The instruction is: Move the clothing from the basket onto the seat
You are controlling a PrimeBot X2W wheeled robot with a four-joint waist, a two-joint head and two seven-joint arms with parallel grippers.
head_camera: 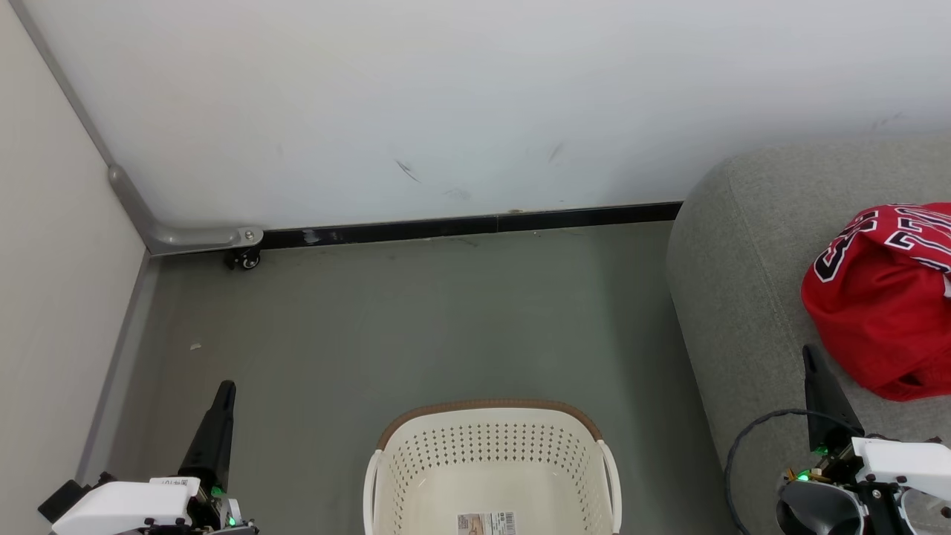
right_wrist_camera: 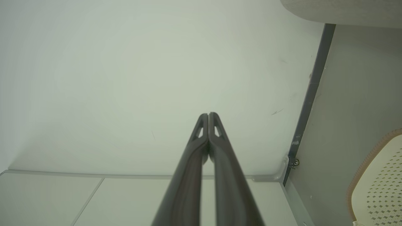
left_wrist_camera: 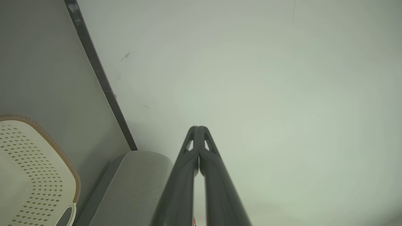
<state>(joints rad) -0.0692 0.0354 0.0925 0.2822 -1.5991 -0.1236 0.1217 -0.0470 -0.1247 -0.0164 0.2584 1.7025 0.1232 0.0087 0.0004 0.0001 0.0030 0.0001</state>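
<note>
The basket (head_camera: 490, 446) shows a bare perforated floor down to its sticker label (head_camera: 487, 524), so the transfer looks all but done; the left gripper (head_camera: 225, 390) and right gripper (head_camera: 808, 355) hang either side of it, jaws pressed shut on nothing. The red jersey (head_camera: 884, 305), crumpled in a soft heap with black-and-white lettering uppermost, lies on the grey seat (head_camera: 743, 260) at the robot's right, just beyond the right gripper; whether shorts sit in that heap cannot be told. Any next move calls for checking the basket's hidden near end, then opening the jaws to reach in.
</note>
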